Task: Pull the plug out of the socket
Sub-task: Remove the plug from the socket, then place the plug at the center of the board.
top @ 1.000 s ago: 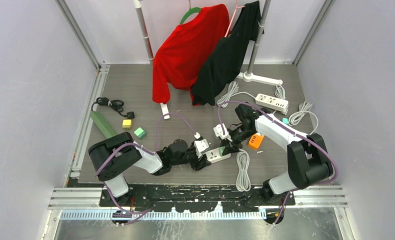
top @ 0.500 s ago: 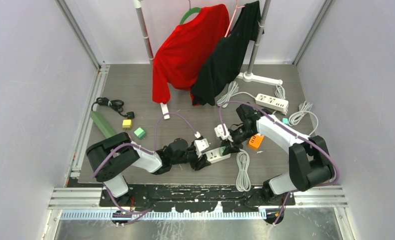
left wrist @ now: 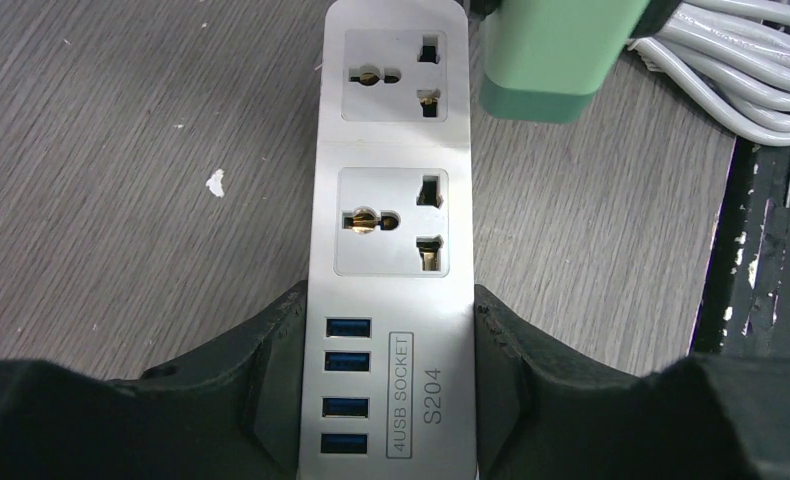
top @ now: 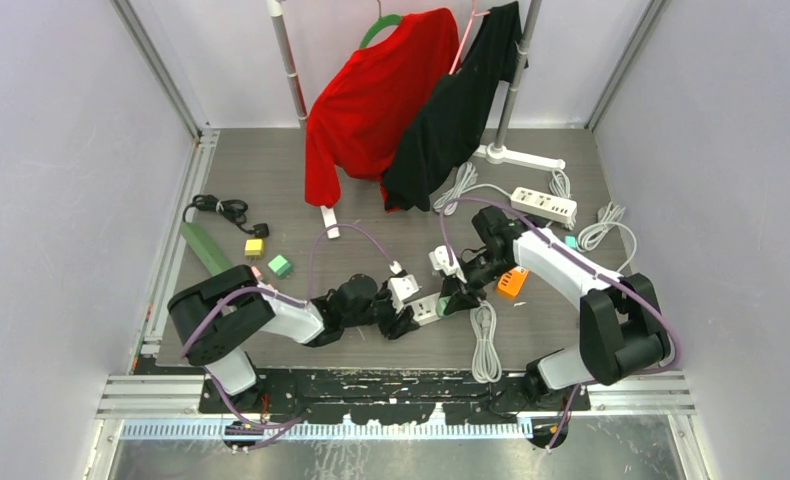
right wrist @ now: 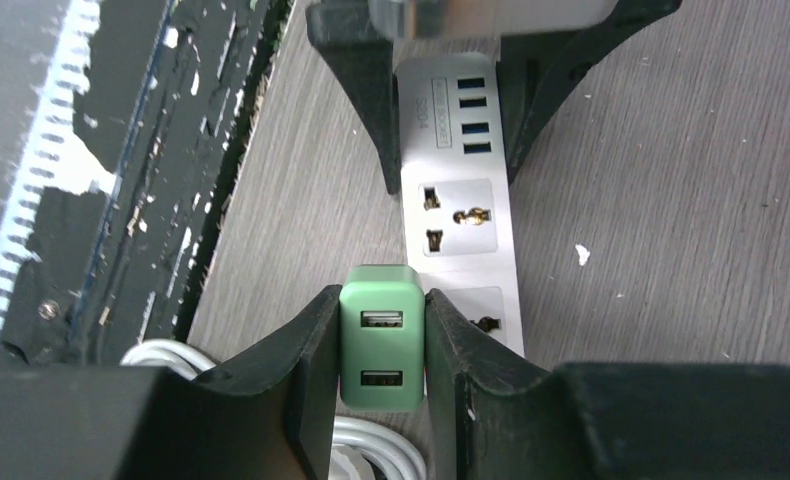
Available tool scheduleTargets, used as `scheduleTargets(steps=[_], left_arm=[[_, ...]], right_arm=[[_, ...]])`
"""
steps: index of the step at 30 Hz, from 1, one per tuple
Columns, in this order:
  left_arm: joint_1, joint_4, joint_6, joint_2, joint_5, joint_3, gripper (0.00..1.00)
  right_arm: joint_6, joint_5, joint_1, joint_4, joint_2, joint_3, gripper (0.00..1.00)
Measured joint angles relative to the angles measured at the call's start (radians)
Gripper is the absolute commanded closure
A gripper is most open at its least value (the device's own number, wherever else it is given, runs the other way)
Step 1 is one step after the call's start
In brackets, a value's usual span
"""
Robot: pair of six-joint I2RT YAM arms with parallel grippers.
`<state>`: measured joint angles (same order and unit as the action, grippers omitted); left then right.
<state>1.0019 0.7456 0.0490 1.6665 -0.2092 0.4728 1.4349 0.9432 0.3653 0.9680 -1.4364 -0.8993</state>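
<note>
Plug, a green block with two USB ports on its face, is pinched between the right arm's jaws, whose black fingers press flat against both of its sides. It sits just beside the long edge of the white power strip, level with the far socket, not on the strip's face. It is held clear of the wooden surface. In the left wrist view both that socket and the nearer socket show their holes uncovered. The left arm's jaws are closed partway around the strip's other end, one finger against each long side, beside the four blue USB ports and the label "4USB SOCKET S204". From above, the two arms meet over the strip near the front middle of the surface, the left arm low and stretched rightward, the right arm reaching in from the right. A coiled white cable lies just beside the plug, and an orange block rests near the right arm.
</note>
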Motion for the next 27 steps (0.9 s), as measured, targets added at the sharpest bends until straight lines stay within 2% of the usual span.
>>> scheduleTargets(steps=[3,4,6,8,10,13,19,24,27], left_arm=[[-0.003,-0.023,0.003,-0.006,0.005,0.006,1.0],[-0.006,-0.032,0.007,-0.01,0.008,0.009,0.93],[-0.019,-0.055,0.026,-0.018,0.008,0.013,0.74],[-0.037,-0.084,0.047,-0.028,0.008,0.02,0.48],[-0.056,-0.12,0.073,-0.045,0.019,0.024,0.33],[-0.069,-0.166,0.109,-0.076,0.057,0.023,0.19],[-0.076,-0.259,0.169,-0.196,0.121,0.013,0.16],[-0.076,-0.324,0.218,-0.408,0.135,0.008,0.18],[-0.076,-0.356,0.273,-0.547,0.138,0.007,0.14]], right_arm=[[-0.07,0.015,0.003,-0.01,0.008,-0.014,0.99],[-0.088,0.018,-0.005,-0.01,0.01,-0.021,0.99],[-0.141,0.02,-0.036,-0.013,0.025,-0.037,0.99],[-0.211,0.015,-0.067,-0.03,0.055,-0.05,0.99],[-0.293,-0.002,-0.09,-0.062,0.095,-0.058,0.99],[-0.442,-0.042,-0.107,-0.131,0.154,-0.063,0.99],[-0.8,-0.049,-0.14,-0.255,0.177,-0.09,0.99],[-1.201,0.024,-0.161,-0.401,0.134,-0.094,0.99],[-1.372,0.05,-0.165,-0.463,0.08,-0.094,0.99]])
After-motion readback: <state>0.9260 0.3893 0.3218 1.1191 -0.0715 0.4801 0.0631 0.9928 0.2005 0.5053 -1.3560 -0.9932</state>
